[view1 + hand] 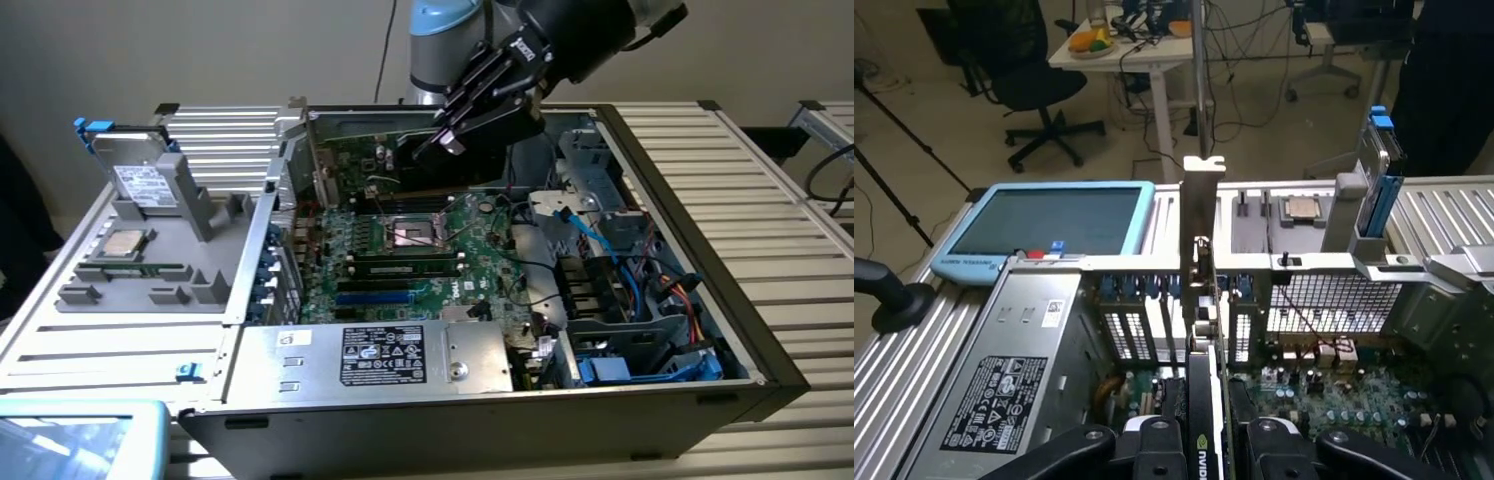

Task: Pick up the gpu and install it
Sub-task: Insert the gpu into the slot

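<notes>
Gpu (1200, 380) is standing on edge inside the open computer case (467, 420), hanging over the rear part of the motherboard (474, 235). Its silver bracket (1202, 195) is pointing toward the slotted rear wall (1324, 265).

Tool (1211, 440) is gripping it: jaws partly closed, pinching the card from both faces.

The bracket is poking up above the rear wall's top rail, so the card is looking unseated. Judging the step in hand: pick-up done, card being positioned over its slot.

Seating is calling for the card's bottom edge to line up with the slot and the bracket to line up with a rear opening, then a straight, level press. The slot itself is hiding under the card.

Case is sitting on the slatted desk (787, 200).
</notes>
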You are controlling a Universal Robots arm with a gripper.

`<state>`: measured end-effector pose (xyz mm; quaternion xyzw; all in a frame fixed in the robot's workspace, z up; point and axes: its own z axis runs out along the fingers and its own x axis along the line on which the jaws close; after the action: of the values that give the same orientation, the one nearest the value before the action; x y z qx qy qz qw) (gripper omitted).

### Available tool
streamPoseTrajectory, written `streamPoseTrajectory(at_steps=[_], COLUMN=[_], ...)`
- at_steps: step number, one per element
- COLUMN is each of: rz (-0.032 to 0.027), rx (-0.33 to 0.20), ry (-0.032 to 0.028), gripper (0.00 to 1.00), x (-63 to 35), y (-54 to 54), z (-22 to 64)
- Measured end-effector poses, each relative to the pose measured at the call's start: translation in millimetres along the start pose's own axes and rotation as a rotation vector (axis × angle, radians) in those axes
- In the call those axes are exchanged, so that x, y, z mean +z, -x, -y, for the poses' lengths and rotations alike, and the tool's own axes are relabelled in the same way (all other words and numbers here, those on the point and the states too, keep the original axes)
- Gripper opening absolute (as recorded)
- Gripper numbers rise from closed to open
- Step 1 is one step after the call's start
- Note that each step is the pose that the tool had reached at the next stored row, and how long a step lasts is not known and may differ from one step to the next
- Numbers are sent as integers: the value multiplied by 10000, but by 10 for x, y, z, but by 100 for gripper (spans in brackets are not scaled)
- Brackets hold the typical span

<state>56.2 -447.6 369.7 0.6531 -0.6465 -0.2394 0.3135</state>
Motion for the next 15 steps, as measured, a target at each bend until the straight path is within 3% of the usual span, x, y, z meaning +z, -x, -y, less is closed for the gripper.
streamPoseTrajectory(at_steps=[1,3,9,11,15], rz=[4,41,381,418,424], rx=[-2,31,346,381,384], ry=[15,113,213,266,350], gripper=[28,28,28,28,28], x=[6,14,87,106,144], y=[1,2,21,44,125], z=[6,16,91,114,157])
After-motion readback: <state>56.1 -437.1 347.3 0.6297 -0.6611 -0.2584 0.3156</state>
